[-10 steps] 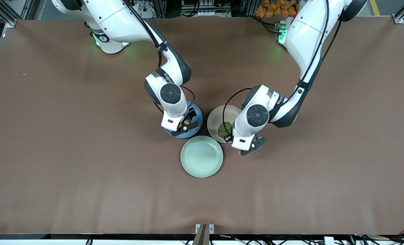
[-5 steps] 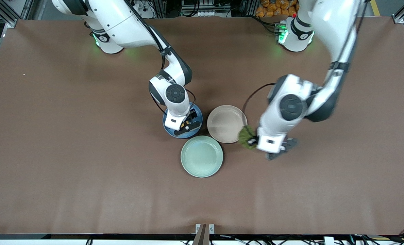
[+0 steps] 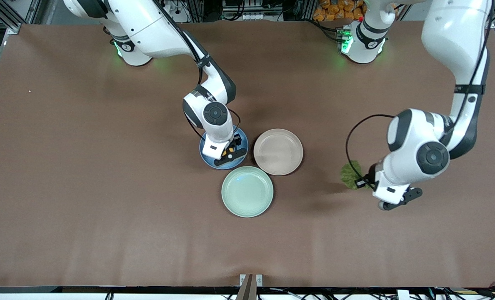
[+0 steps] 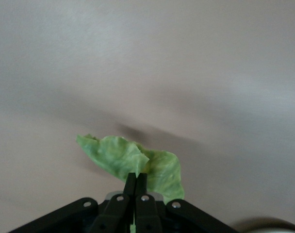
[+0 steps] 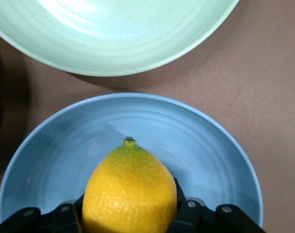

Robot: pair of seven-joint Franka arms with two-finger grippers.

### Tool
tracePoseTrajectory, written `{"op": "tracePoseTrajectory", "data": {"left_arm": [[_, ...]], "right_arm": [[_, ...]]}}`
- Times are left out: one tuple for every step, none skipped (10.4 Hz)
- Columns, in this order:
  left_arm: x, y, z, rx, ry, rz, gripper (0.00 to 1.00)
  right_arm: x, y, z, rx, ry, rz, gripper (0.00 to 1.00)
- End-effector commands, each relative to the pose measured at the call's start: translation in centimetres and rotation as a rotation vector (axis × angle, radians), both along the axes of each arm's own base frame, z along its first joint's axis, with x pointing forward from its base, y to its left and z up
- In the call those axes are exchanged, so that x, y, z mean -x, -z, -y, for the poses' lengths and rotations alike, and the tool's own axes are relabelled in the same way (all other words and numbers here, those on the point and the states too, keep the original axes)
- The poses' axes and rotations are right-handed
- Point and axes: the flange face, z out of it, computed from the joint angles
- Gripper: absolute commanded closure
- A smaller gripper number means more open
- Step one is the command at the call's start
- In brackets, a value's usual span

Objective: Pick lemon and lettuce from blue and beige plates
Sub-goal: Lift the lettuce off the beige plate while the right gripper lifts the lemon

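Note:
My right gripper (image 3: pixel 229 151) is shut on the lemon (image 3: pixel 228 149), low over the blue plate (image 3: pixel 206 157). In the right wrist view the yellow lemon (image 5: pixel 130 191) sits between the fingers, pointed tip outward, over the blue plate (image 5: pixel 201 150). My left gripper (image 3: pixel 362 182) is shut on the lettuce (image 3: pixel 349 175) and holds it in the air over bare table toward the left arm's end. The left wrist view shows the green leaf (image 4: pixel 123 158) pinched at the shut fingertips (image 4: pixel 136 180). The beige plate (image 3: pixel 278 151) beside the blue one holds nothing.
A pale mint-green plate (image 3: pixel 247 191) lies nearer the front camera, touching close to both other plates; its rim shows in the right wrist view (image 5: pixel 113 29). Brown table cloth (image 3: pixel 106 208) spreads wide around the plates.
The left arm lifted the lettuce off the beige plate and swung it toward its own end of the table. The right gripper stayed at the blue plate with the lemon.

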Motion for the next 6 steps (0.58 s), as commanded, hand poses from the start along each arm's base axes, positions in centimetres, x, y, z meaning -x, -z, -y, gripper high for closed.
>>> {"op": "tracePoseTrajectory", "data": {"left_arm": [[-0.4, 3.2, -2.0, -0.066, 0.040, -0.026, 1.00], [-0.4, 3.4, -2.1, -0.066, 0.037, -0.029, 0.81], [-0.4, 3.0, -2.2, -0.066, 0.037, -0.023, 0.01], [-0.7, 1.8, -2.5, -0.068, 0.033, -0.005, 0.00], [-0.7, 0.4, -2.6, -0.067, 0.074, 0.002, 0.00], [-0.7, -1.0, -2.9, -0.064, 0.124, 0.007, 0.00]], "right_arm": [[-1.1, -4.4, 1.0, 0.022, 0.029, -0.009, 0.91], [-1.7, -5.7, 1.9, 0.024, 0.044, -0.016, 0.92], [-2.1, -7.1, 2.8, 0.017, 0.058, -0.034, 0.93], [-2.7, -8.3, 4.2, 0.016, 0.075, -0.052, 0.93], [-3.7, -9.4, 6.0, 0.013, 0.084, -0.058, 0.93], [-4.5, -10.3, 7.9, 0.014, 0.086, -0.075, 0.93]]}}
